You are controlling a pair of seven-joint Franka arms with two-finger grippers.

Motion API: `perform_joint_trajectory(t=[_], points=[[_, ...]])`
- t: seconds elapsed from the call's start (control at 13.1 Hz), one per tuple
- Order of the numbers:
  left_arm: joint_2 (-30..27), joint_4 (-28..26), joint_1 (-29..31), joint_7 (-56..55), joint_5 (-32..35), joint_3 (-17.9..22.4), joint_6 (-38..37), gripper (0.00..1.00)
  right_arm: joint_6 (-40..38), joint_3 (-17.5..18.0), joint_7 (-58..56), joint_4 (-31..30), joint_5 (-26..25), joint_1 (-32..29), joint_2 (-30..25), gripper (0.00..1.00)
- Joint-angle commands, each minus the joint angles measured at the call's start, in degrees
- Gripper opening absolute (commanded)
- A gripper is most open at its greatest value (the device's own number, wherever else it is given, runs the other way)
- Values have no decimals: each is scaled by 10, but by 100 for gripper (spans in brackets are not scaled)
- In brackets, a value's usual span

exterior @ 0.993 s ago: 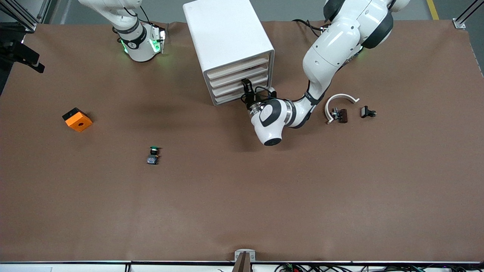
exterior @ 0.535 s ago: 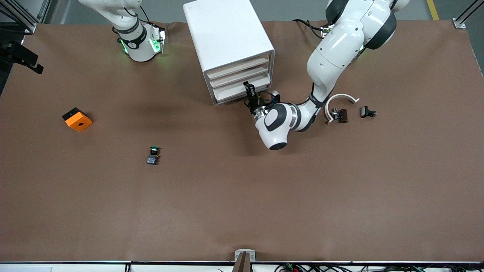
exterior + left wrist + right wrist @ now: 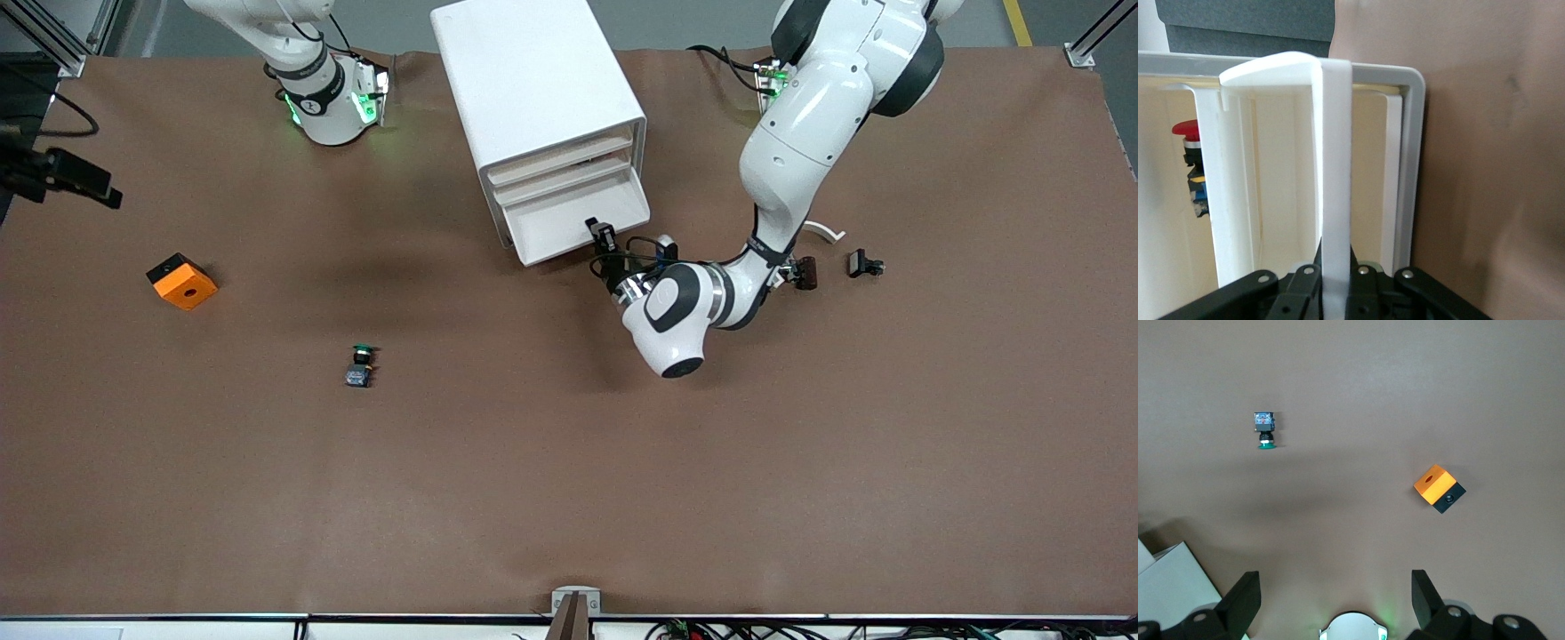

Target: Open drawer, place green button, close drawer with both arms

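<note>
The white cabinet (image 3: pixel 533 80) stands between the two arm bases. Its lowest drawer (image 3: pixel 569 222) is pulled partway out, showing a white tray. My left gripper (image 3: pixel 603 238) is shut on the edge of that drawer's front. In the left wrist view the white front panel (image 3: pixel 1336 167) runs straight between the closed jaws of the left gripper (image 3: pixel 1336 280). The green-capped button (image 3: pixel 359 366) lies on the brown mat, nearer the front camera than the cabinet and toward the right arm's end. My right gripper (image 3: pixel 1335 583) waits open and empty, high over the table, with the button (image 3: pixel 1264 430) below it.
An orange block with a hole (image 3: pixel 181 281) sits toward the right arm's end of the table. Two small black clips (image 3: pixel 800 267) (image 3: pixel 864 263) and a white curved band (image 3: pixel 827 233) lie beside the left arm. A red-capped button (image 3: pixel 1190 130) shows inside the cabinet.
My left gripper has drawn back toward the front camera, pulling the lowest drawer out of the cabinet. The right arm has moved a little; the button and the block have not moved.
</note>
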Motion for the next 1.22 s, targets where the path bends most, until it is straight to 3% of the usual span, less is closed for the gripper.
perform_joint_trajectory(t=[0.0,0.15,0.69,0.76,0.84,0.92,1.15], points=[[14,23,-4,0,11,42,24,2,0,3,-5,22,-5,-4,19,100],[12,36,11,2,10,52,23,2,1,3,-8,27,-4,-7,56,100],[12,55,79,11,12,53,23,7,27,4,-10,26,-37,-9,77,100],[11,56,84,12,12,53,24,14,28,4,-11,24,-28,-10,77,100],[9,59,91,19,12,53,24,47,28,3,-6,19,-18,-7,76,100],[8,59,92,26,12,52,23,99,29,4,4,12,-18,-1,75,100],[-5,76,89,26,11,50,23,100,112,6,15,-28,26,3,75,100]])
